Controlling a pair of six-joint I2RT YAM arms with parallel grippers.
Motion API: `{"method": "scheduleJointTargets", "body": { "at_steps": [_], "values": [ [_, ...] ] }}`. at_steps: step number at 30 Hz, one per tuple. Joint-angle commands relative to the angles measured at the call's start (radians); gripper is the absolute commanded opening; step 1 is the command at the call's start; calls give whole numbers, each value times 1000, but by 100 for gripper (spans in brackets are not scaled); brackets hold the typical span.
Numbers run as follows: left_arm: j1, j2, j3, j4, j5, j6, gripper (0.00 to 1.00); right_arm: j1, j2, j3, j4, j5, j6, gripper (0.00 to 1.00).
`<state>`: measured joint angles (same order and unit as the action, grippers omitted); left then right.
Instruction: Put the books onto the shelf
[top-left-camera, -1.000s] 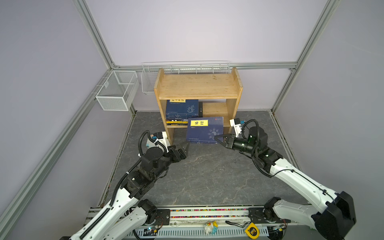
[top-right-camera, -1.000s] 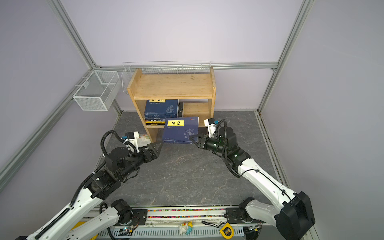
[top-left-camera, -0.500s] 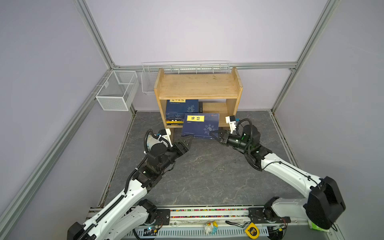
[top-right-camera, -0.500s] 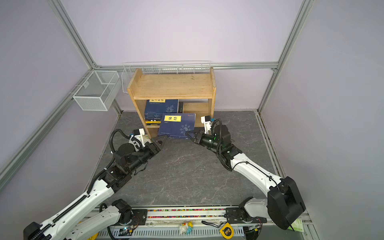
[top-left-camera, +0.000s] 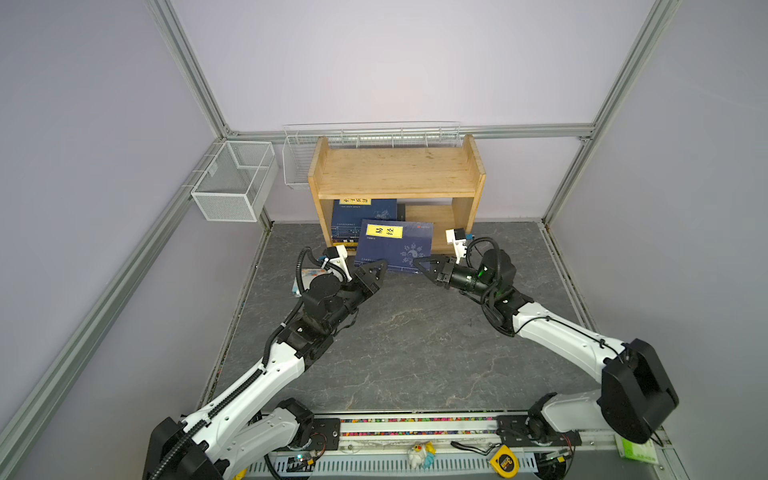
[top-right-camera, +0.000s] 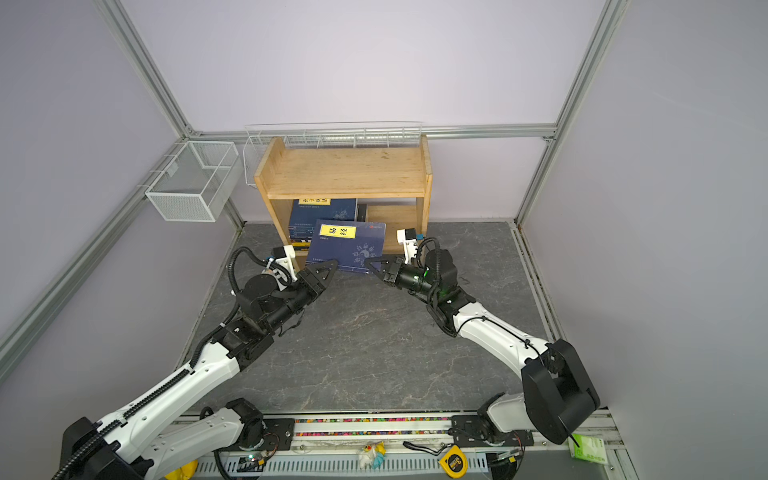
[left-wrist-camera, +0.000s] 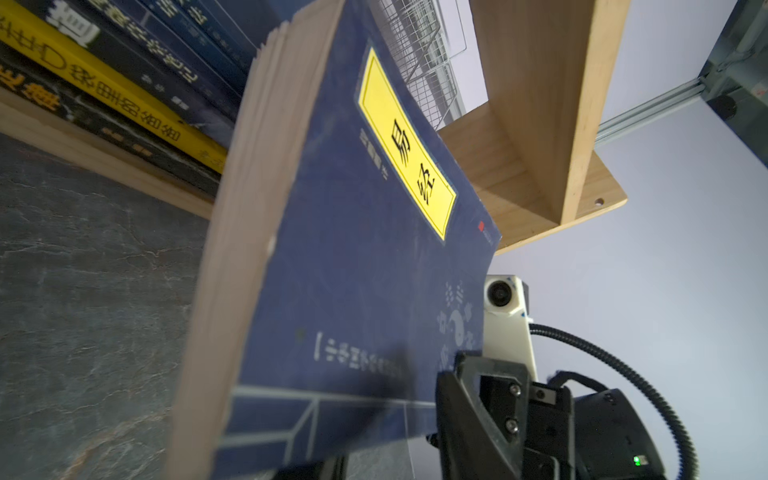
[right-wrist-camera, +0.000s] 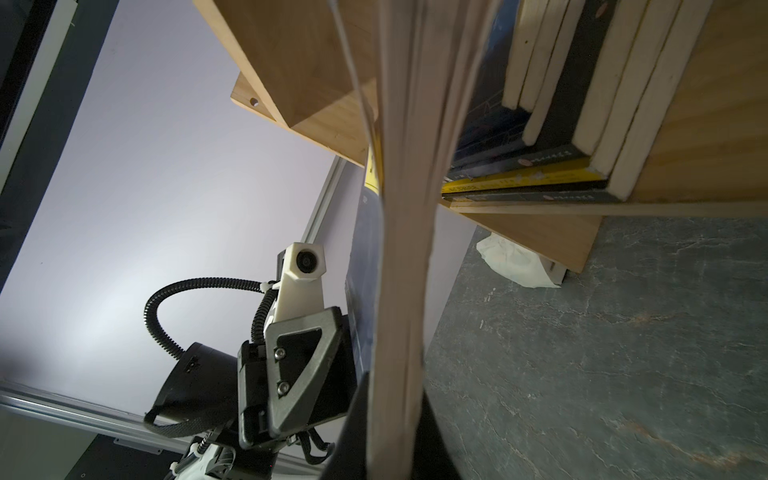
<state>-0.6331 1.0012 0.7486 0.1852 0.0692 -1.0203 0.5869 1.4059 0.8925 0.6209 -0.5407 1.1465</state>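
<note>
A navy book with a yellow label (top-left-camera: 395, 245) (top-right-camera: 347, 245) hangs tilted just in front of the wooden shelf (top-left-camera: 395, 174), its far edge over the lower board. My right gripper (top-left-camera: 419, 262) (right-wrist-camera: 399, 449) is shut on its near right part, a finger on each side of the page edge (right-wrist-camera: 405, 270). My left gripper (top-left-camera: 376, 266) (top-right-camera: 328, 266) straddles the near left corner. One of its fingers (right-wrist-camera: 299, 365) lies against the cover; its partner is hidden behind the book. Several more books (top-left-camera: 361, 216) lie stacked in the shelf's lower left, among them a yellow spine (left-wrist-camera: 124, 104).
A white floral packet (top-left-camera: 305, 276) lies on the floor beside the shelf's left foot, under my left wrist. Two white wire baskets (top-left-camera: 232, 183) (top-left-camera: 370, 135) hang on the back and left frame. A yellow tape measure (top-left-camera: 503, 461) sits on the front rail.
My right gripper has carried the navy book up and back toward the shelf. My left gripper came in from the left to the book's near corner and its jaws narrowed around it.
</note>
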Motion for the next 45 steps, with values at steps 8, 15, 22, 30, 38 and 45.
{"method": "scheduleJointTargets", "body": {
  "at_steps": [8, 15, 22, 30, 38, 45],
  "values": [
    [10, 48, 106, 58, -26, 66, 3, 11, 140, 120, 199, -46, 94, 7],
    [93, 79, 160, 69, -13, 47, 0, -4, 207, 194, 158, 23, 73, 48],
    [205, 185, 253, 110, 102, -48, 0, -18, 208, 270, 3, 117, -20, 53],
    [236, 256, 305, 134, 119, -50, 0, -18, 226, 365, -176, 212, -146, 47],
    [248, 337, 335, 201, 104, -47, 0, -18, 305, 423, -258, 272, -169, 47],
    [256, 374, 352, 212, 101, -43, 0, -18, 372, 486, -262, 280, -183, 39]
  ]
}}
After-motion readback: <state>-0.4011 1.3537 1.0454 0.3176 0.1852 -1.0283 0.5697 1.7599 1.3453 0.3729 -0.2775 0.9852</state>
